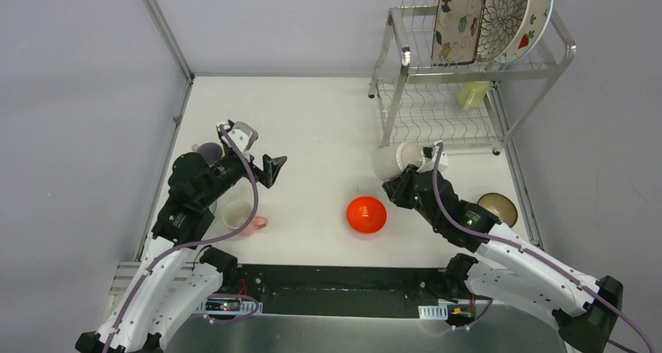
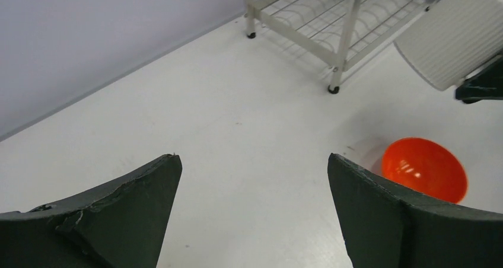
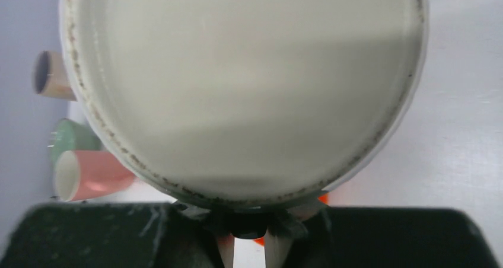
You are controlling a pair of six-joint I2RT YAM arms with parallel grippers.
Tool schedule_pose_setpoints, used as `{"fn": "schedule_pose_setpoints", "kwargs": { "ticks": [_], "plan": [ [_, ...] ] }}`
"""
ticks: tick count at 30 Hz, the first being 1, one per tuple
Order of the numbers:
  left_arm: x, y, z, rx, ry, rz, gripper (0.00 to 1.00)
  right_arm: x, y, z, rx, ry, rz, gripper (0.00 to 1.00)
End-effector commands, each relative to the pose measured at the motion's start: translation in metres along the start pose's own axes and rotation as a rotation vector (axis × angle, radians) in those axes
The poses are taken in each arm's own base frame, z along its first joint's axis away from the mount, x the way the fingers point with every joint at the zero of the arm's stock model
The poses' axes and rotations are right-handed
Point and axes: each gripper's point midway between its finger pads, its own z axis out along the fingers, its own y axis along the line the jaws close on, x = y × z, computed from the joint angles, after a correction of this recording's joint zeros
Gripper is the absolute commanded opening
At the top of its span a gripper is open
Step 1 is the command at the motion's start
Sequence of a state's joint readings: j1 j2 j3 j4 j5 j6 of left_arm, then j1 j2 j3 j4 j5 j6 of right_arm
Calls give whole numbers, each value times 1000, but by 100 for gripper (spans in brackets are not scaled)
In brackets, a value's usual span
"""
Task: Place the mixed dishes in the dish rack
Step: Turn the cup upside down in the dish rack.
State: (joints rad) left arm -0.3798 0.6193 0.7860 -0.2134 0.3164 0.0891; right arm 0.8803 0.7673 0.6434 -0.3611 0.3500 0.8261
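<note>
The dish rack [image 1: 406,56] stands at the far right, with three patterned plates [image 1: 460,17] upright in its upper shelf and a pale yellow-green dish [image 1: 473,94] on the lower shelf. My right gripper [image 1: 404,183] is shut on the rim of a ribbed white cup [image 1: 389,162], held above the table in front of the rack. The cup's mouth [image 3: 237,84] fills the right wrist view. My left gripper [image 1: 273,168] hangs open and empty over the left of the table. A red-orange bowl [image 1: 366,214], a pink cup [image 1: 242,216] and a dark brown bowl [image 1: 497,207] sit on the table.
Another cup [image 1: 207,151] lies beside the left arm, and a pale green dish [image 3: 71,139] shows near the pink cup [image 3: 89,174]. The rack's legs [image 2: 335,89] stand ahead of the left gripper [image 2: 252,161]. Grey walls close in on the table's left, far and right sides.
</note>
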Motion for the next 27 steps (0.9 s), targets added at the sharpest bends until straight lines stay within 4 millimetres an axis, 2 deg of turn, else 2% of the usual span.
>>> {"fn": "schedule_pose_setpoints", "kwargs": {
  "ticks": [1,6,12,16,18,27],
  "plan": [
    [20,24,-9,-133,50,83,99,-51,-4,-14,79,-160,-109,0],
    [36,28,-13,-162,68,80,99,-71,-20,-2,174,-154,-215,0],
    [48,28,-16,-177,84,34,99,-100,-42,15,244,-164,-225,0],
    [47,25,-17,-168,75,32,99,-115,-63,29,320,-158,-281,0],
    [45,23,-17,-160,69,33,99,-121,-67,36,323,-156,-310,0],
    [43,19,-20,-146,50,55,99,-154,-104,68,414,-211,-331,0]
  ]
}}
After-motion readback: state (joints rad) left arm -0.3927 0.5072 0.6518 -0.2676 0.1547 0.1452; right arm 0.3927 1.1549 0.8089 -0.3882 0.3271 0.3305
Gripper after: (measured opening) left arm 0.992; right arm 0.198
